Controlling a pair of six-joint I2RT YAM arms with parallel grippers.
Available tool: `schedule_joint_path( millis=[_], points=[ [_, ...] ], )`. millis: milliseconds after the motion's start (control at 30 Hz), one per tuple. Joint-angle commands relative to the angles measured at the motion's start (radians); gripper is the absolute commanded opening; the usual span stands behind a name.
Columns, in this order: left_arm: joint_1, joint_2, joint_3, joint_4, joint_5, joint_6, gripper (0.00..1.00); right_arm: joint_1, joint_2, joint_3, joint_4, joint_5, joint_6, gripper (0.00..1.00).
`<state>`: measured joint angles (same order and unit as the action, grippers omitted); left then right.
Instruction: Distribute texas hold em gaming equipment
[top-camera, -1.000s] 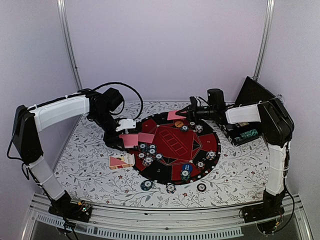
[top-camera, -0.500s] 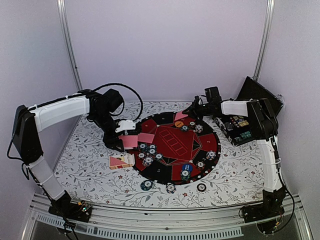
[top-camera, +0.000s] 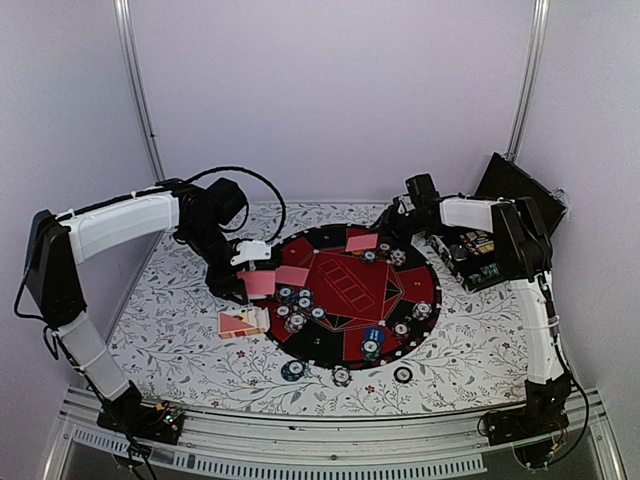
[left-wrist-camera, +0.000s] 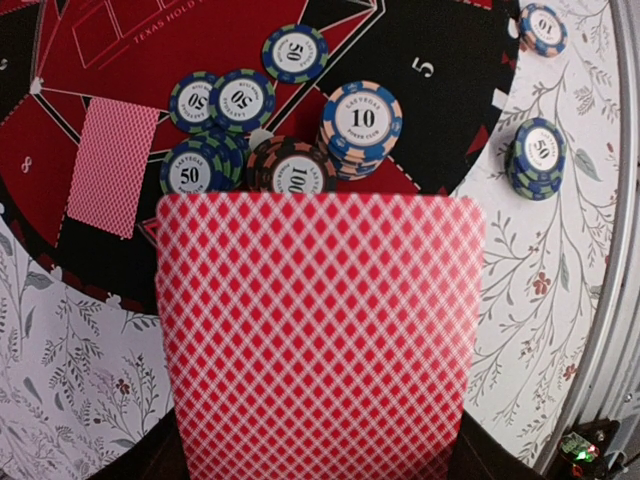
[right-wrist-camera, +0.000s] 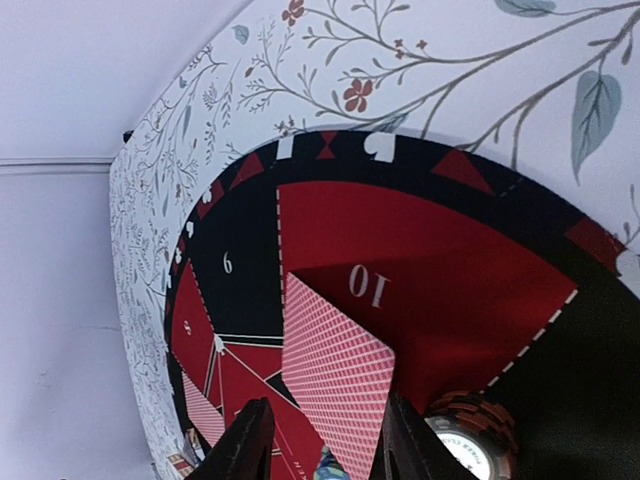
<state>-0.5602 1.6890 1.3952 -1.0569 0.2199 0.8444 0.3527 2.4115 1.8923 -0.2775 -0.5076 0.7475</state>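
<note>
A round red-and-black poker mat (top-camera: 352, 288) lies on a floral tablecloth (top-camera: 470, 330), with chips and cards scattered over it.

The left gripper (top-camera: 245, 284) is holding one playing card (left-wrist-camera: 320, 335), pink-red back up, squeezed across its width above the mat's left rim. The card fills the left wrist view and hides the fingers.

At the far side, the right gripper (right-wrist-camera: 325, 442) has its jaws spread. A second card (right-wrist-camera: 335, 375) rests between them on the segment marked 10, apparently let go.

The cards are likely thin, light, bendy and slick. Lying flat they offer little to grab, so an edge or overhanging corner is the best hold. The chips look stiff and denser, and are best pinched across the rim. The stacks could topple if nudged.

In the way:
- Just beyond the held card are a stack of 10 chips (left-wrist-camera: 361, 125), a 100 chip (left-wrist-camera: 293, 172) and another dealt card (left-wrist-camera: 112, 165).
- A dark chip stack (right-wrist-camera: 468, 440) sits just beside the right fingers.
- An open card box lies off the mat.
- An open black case (top-camera: 485, 262) stands at the right.
</note>
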Motion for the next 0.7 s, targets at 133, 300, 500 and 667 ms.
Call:
schedule_joint_path(
  millis=[133, 300, 500, 667],
  points=[
    [-0.004, 0.001, 0.000, 0.000, 0.005, 0.006, 0.22, 0.003, -0.182, -0.004, -0.131, 0.168, -0.092, 0.52],
    [-0.004, 0.008, 0.012, 0.004, 0.001, 0.004, 0.22, 0.025, -0.359, -0.244, 0.030, 0.077, -0.056, 0.64],
    [-0.004, 0.013, 0.027, 0.007, 0.002, -0.001, 0.22, 0.154, -0.530, -0.593, 0.372, -0.175, 0.102, 0.74],
    [-0.004, 0.016, 0.033, 0.009, 0.000, -0.005, 0.22, 0.303, -0.536, -0.717, 0.584, -0.257, 0.263, 0.76]
  ],
)
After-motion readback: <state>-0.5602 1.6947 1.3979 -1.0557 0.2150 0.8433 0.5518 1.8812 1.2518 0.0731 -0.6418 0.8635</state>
